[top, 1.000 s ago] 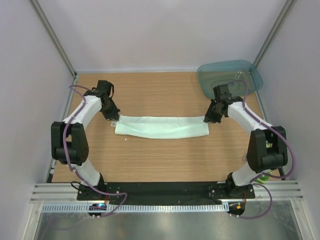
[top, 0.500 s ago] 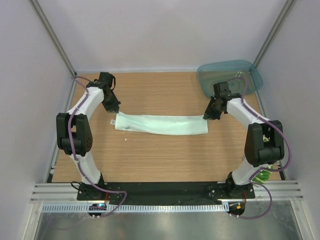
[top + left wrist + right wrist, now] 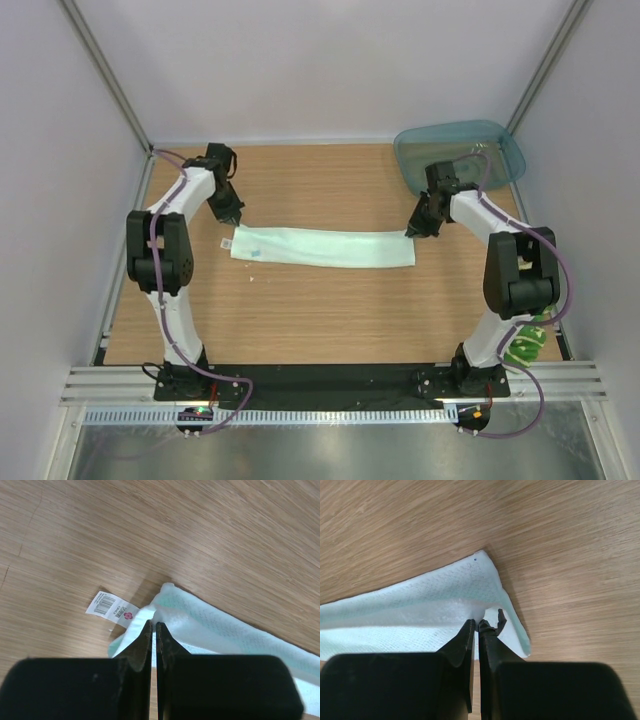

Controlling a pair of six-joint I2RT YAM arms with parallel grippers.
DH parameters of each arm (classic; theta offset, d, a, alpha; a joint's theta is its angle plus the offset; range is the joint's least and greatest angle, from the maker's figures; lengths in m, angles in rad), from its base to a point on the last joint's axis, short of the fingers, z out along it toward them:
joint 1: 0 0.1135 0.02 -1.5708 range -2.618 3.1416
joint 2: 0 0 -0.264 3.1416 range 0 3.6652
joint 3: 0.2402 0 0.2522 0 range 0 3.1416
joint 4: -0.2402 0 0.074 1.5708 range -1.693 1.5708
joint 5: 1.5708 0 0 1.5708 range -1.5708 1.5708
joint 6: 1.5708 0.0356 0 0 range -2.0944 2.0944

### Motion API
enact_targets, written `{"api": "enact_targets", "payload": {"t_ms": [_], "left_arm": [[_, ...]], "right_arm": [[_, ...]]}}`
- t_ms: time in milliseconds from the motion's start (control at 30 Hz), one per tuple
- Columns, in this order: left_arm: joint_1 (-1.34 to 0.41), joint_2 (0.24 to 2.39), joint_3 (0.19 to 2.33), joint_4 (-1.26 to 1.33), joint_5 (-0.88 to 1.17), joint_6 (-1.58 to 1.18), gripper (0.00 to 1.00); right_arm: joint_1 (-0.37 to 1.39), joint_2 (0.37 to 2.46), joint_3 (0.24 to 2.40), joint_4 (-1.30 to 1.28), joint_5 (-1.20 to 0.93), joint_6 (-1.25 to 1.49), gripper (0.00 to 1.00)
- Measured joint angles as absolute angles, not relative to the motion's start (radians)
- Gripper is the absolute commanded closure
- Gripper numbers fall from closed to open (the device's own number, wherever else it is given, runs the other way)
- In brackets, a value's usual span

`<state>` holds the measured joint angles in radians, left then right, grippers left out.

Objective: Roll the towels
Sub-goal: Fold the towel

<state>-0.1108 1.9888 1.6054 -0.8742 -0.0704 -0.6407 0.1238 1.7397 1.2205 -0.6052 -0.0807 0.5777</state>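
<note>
We are holding mint-white towel (image 3: 325, 247), long folded strip lying across middle of top view. Both tools pinched shut on it: left gripper (image 3: 234, 221) on left-end corner, right gripper (image 3: 411, 232) on right-end corner. We are advising: move ends level, tension even. Layers caught possibly only upper one.

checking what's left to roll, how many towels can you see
1 for sure: the mint towel lies across mid-table, left gripper and right gripper pinching its ends. A pale green scrap by the right arm's base may be a second, mostly hidden.
</note>
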Motion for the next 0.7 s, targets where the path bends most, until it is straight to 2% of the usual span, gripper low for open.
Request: {"api": "enact_targets", "payload": {"t_ms": [133, 200, 233, 267, 300, 333, 367, 400, 433, 467, 500, 700], "left_arm": [[-0.110, 2.025, 1.619, -0.877, -0.070, -0.639, 1.00], [-0.110, 2.049, 1.639, -0.880, -0.070, -0.636, 0.90], [-0.110, 2.053, 1.643, -0.880, -0.070, -0.636, 0.90], [-0.110, 2.062, 1.654, -0.883, -0.070, -0.632, 0.81], [-0.110, 2.070, 1.666, -0.884, -0.071, -0.622, 0.75], [-0.110, 2.078, 1.678, -0.886, -0.072, -0.617, 0.68], [-0.110, 2.083, 1.689, -0.886, -0.073, -0.614, 0.53], [-0.110, 2.085, 1.697, -0.886, -0.075, -0.607, 0.47], [-0.110, 2.085, 1.702, -0.885, -0.077, -0.604, 0.40], [-0.110, 2.084, 1.706, -0.885, -0.080, -0.598, 0.31], [-0.109, 2.083, 1.710, -0.884, -0.082, -0.593, 0.30], [-0.109, 2.020, 1.685, -0.880, -0.110, -0.590, 0.30]], "right_arm": [[0.122, 1.768, 1.225, -0.603, -0.079, 0.578, 0.99], [0.121, 1.785, 1.235, -0.602, -0.077, 0.578, 0.99], [0.120, 1.792, 1.241, -0.601, -0.076, 0.578, 0.99], [0.120, 1.798, 1.246, -0.601, -0.073, 0.578, 0.98], [0.120, 1.803, 1.253, -0.602, -0.071, 0.578, 0.85], [0.118, 1.807, 1.260, -0.602, -0.069, 0.579, 0.76], [0.117, 1.811, 1.269, -0.604, -0.066, 0.578, 0.64], [0.116, 1.814, 1.277, -0.604, -0.062, 0.582, 0.40], [0.113, 1.817, 1.287, -0.606, -0.057, 0.585, 0.34], [0.111, 1.818, 1.298, -0.609, -0.050, 0.579, 0.30], [0.109, 1.819, 1.310, -0.612, -0.044, 0.574, 0.25], [0.109, 1.791, 1.330, -0.622, 0.010, 0.558, 0.25]]}}
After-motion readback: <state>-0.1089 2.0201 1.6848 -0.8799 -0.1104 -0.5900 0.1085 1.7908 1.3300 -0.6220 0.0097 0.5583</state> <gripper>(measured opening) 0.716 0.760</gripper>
